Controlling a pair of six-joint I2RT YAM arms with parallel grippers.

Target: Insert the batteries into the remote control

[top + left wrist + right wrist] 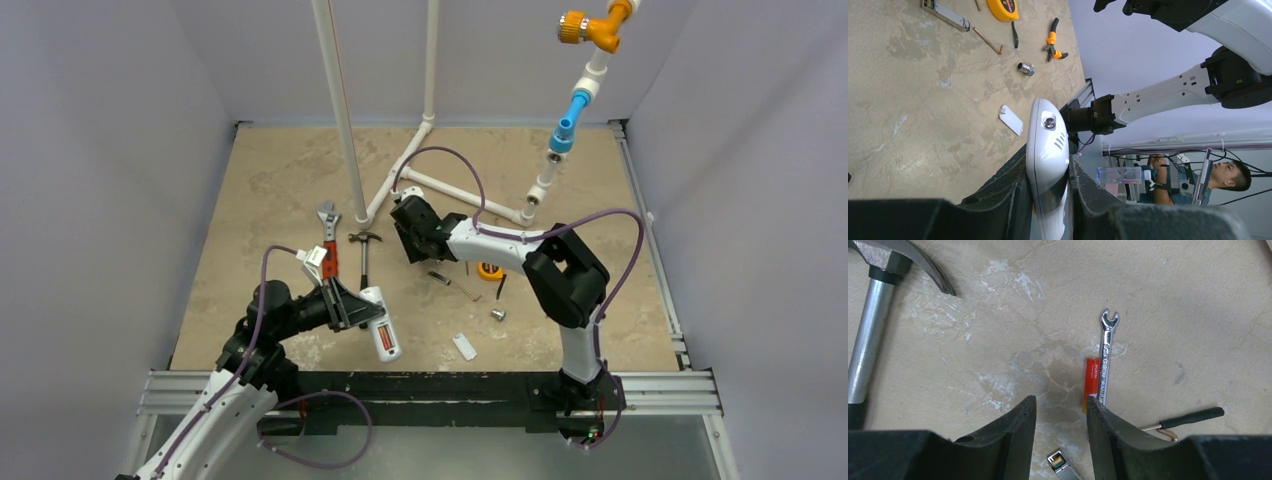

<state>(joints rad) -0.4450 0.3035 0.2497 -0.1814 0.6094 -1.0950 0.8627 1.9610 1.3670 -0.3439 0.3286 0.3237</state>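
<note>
White remote control (381,328) sits clamped in the left gripper (1048,165) by the near edge. Right gripper (1061,407) gapes above a battery (1091,382).

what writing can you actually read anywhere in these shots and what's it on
"CHROME VANADIUM", as best it reads: stamped along the small spanner.
Print on the battery: white on orange, too small to read.
Label on the tape measure: too blurred to read.
Nothing else is legible.
</note>
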